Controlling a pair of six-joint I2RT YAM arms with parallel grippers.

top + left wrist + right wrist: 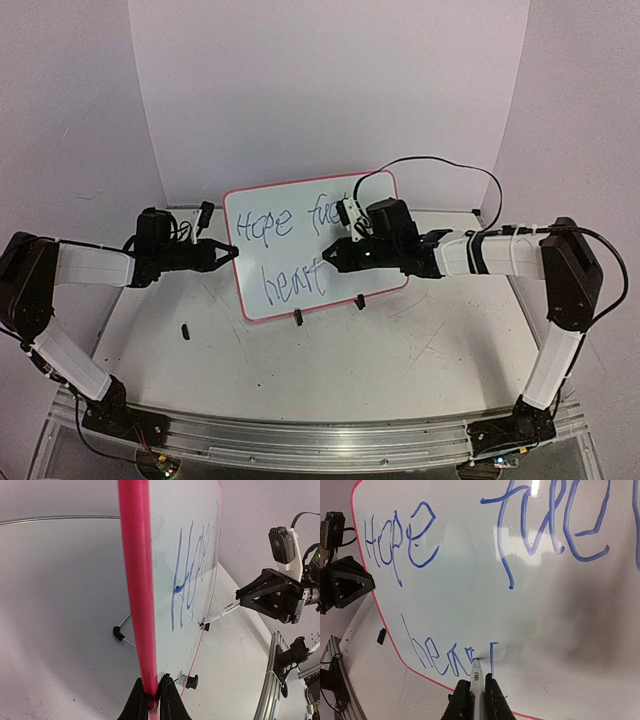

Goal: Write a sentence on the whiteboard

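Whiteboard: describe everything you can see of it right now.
The whiteboard is glossy white with rounded corners and a thin pink-red rim, standing on two black clip feet. Blue lettering reads "Hope fuel" above an unfinished "heart". The left gripper pinches its left edge; the marker in the right gripper touches its face.

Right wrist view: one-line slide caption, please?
Right gripper holds a marker tip to the whiteboard, partway through the second line of the blue sentence, below "Hope fuel".
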